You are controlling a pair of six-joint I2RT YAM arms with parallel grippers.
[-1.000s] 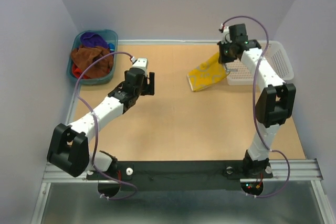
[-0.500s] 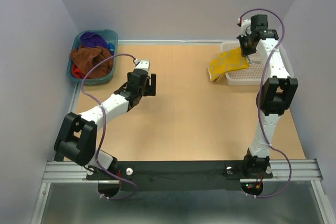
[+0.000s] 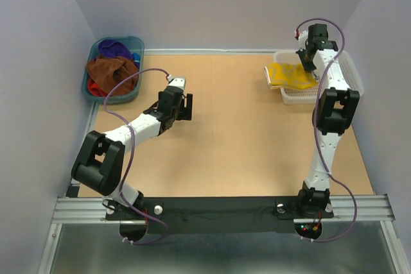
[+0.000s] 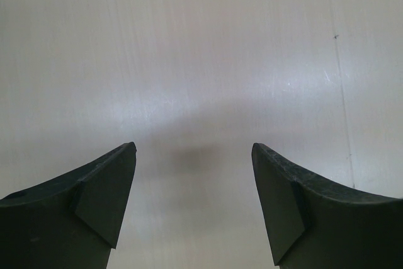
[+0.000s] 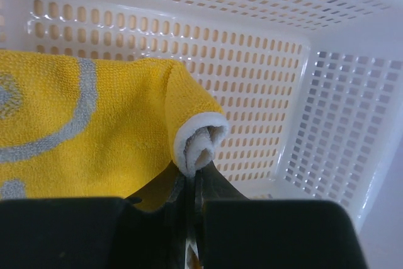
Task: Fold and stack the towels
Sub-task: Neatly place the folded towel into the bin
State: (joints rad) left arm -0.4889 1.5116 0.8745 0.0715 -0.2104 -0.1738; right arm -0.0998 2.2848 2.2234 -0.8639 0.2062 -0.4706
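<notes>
My right gripper (image 3: 309, 62) is shut on a corner of the yellow towel (image 3: 289, 74), which drapes over the left rim of the white mesh basket (image 3: 350, 75) at the back right. In the right wrist view the towel (image 5: 75, 137) hangs left of my closed fingertips (image 5: 194, 174) inside the basket (image 5: 327, 124). My left gripper (image 3: 182, 104) is open and empty over the bare table; the left wrist view shows its gripper (image 4: 194, 200) with nothing between the jaws. A brown towel (image 3: 112, 72), a purple towel (image 3: 114, 47) and a bit of red towel (image 3: 94, 87) lie in the teal tub (image 3: 136, 46).
The teal tub stands at the back left corner, the white basket at the back right. Grey walls close in the table on three sides. The arm bases sit on a black rail (image 3: 218, 210) at the near edge.
My right gripper carried the yellow towel from the table to the right and over the basket. My left arm came down a little toward the table.
</notes>
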